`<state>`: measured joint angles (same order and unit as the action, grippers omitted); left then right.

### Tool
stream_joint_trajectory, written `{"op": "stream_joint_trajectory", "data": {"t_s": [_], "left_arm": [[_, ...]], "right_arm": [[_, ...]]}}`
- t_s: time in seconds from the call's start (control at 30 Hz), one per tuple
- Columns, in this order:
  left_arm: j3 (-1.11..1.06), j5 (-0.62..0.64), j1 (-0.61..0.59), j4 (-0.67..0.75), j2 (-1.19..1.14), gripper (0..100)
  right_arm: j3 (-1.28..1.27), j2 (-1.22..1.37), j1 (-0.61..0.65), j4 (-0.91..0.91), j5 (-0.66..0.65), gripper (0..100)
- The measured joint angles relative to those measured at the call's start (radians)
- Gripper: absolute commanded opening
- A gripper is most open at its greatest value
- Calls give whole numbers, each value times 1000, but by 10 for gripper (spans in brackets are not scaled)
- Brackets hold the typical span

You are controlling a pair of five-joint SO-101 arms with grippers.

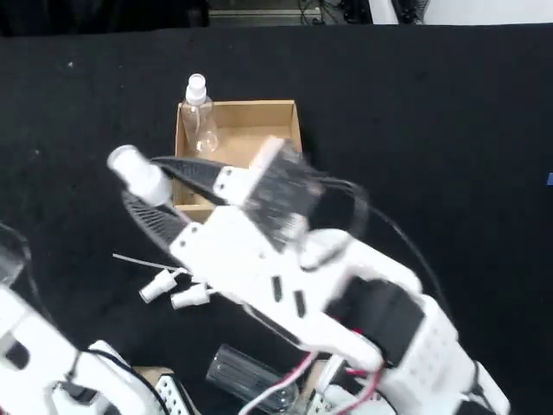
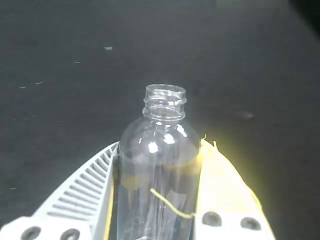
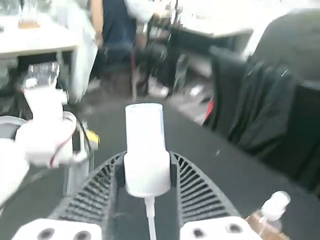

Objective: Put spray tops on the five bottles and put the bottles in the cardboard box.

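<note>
Clear plastic bottle [image 2: 159,165], neck open and uncapped: clamped between the two pale fingers of the left claw [image 2: 160,147], over bare black tabletop [image 2: 60,60]. In the high view, another clear bottle [image 1: 249,378] lies at the near edge.

White spray top with thin dip tube [image 3: 145,131]: pinched at its collar by the right claw [image 3: 147,157], tube hanging down between the ribbed black fingers. In the high view it sits up off the tabletop, just left of the box's near-left corner.

Brown cardboard box [image 1: 259,105], far centre: one capped bottle [image 1: 200,117] stands in its far-left corner.

Two loose white spray tops [image 1: 162,284] [image 1: 192,297] lie side by side on the tabletop, near-left of the box.

Step in hand, by my reading: capping a second bottle (one boxed so far, as far as shows).

Next move likely needs top and neck brought together, tube threaded down the opening first, then the collar seated squarely. Tube looks flimsy; a poor line-up could snag it on the rim.
</note>
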<state>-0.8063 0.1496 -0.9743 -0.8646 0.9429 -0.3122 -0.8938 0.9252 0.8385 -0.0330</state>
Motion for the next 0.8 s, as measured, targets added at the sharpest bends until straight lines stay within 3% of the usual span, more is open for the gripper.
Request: {"op": "stream_joint_trajectory", "data": {"t_s": [0.2, 0.57, 0.8], "left_arm": [[-123, 15, 196, 2, 265, 29], [-414, 15, 494, 0, 836, 29], [-459, 15, 638, 0, 862, 32]], "right_arm": [[-147, -138, -6, -190, 98, 18], [-184, -160, -23, -427, 114, 18], [-184, -160, -140, -503, 206, 21]]}}
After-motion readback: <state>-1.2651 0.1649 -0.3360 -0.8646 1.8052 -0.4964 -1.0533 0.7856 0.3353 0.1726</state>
